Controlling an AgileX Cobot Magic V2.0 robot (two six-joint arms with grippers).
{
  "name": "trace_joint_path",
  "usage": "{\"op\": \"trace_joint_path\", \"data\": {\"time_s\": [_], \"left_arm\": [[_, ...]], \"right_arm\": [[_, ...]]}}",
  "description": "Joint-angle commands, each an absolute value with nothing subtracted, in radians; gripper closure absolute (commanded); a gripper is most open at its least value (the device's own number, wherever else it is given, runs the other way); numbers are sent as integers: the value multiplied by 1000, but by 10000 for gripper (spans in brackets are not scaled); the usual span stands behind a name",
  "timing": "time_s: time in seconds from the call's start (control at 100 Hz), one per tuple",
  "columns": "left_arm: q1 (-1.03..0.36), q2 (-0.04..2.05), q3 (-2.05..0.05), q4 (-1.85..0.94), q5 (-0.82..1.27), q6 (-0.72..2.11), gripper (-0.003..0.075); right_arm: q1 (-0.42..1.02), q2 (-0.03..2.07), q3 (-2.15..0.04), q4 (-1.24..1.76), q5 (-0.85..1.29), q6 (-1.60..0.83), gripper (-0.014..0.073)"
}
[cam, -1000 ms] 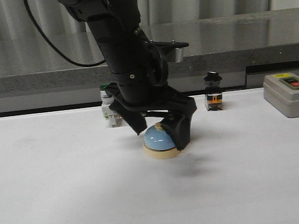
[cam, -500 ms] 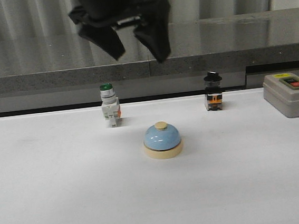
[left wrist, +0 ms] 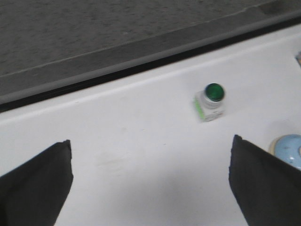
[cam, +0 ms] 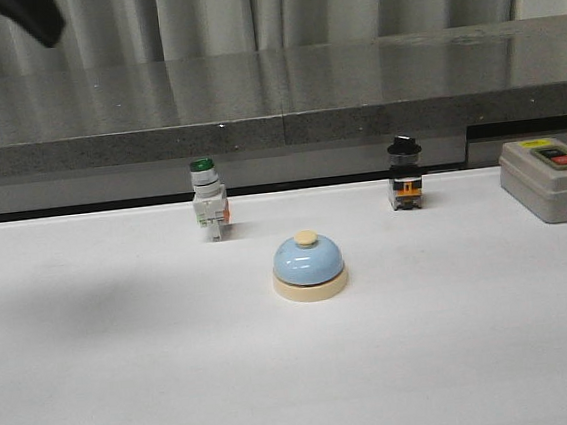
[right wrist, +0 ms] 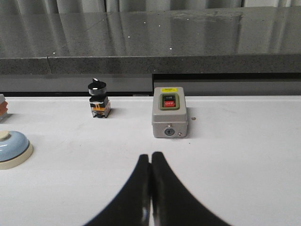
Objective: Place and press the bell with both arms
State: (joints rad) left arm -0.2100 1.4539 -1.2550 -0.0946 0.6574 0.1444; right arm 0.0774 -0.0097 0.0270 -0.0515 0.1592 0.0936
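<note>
The glossy light-blue bell (cam: 309, 265) on its cream base sat mid-bench, the left gripper (left wrist: 150, 181) spread wide, the right gripper (right wrist: 150, 188) pinched closed and empty; an off-centre press might skid it sideways.

setting: lab or test bench | white table (cam: 130, 388) with a grey stone-like ledge (cam: 352, 85) behind it, pale curtain beyond | along the ledge: green-capped push-button switch (cam: 209, 211), black-knobbed selector switch (cam: 404, 173), grey on/off control box (cam: 551, 179)
</note>
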Motion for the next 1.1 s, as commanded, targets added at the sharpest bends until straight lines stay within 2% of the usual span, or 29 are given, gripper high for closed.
{"op": "trace_joint_path", "data": {"time_s": [0.0,0.2,0.5,0.6,0.7,0.77,1.03,1.09], "left_arm": [[-158,1329,-1186,-113,550,132,81],[-70,1124,-972,-115,474,132,81],[-66,745,-684,-118,428,132,83],[-66,623,-621,-118,428,132,118],[-66,525,-579,-118,435,132,198],[-66,473,-566,-118,435,132,288],[-66,418,-560,-118,435,132,730],[-66,418,-560,-118,435,132,740]], "right_arm": [[70,-29,13,-52,72,92,654],[70,-29,13,-52,72,92,654],[70,-29,13,-52,72,92,654],[70,-29,13,-52,72,92,654],[70,-29,13,-52,72,92,654],[70,-29,13,-52,72,92,654],[70,-29,13,-52,72,92,654],[70,-29,13,-52,72,92,654]]}}
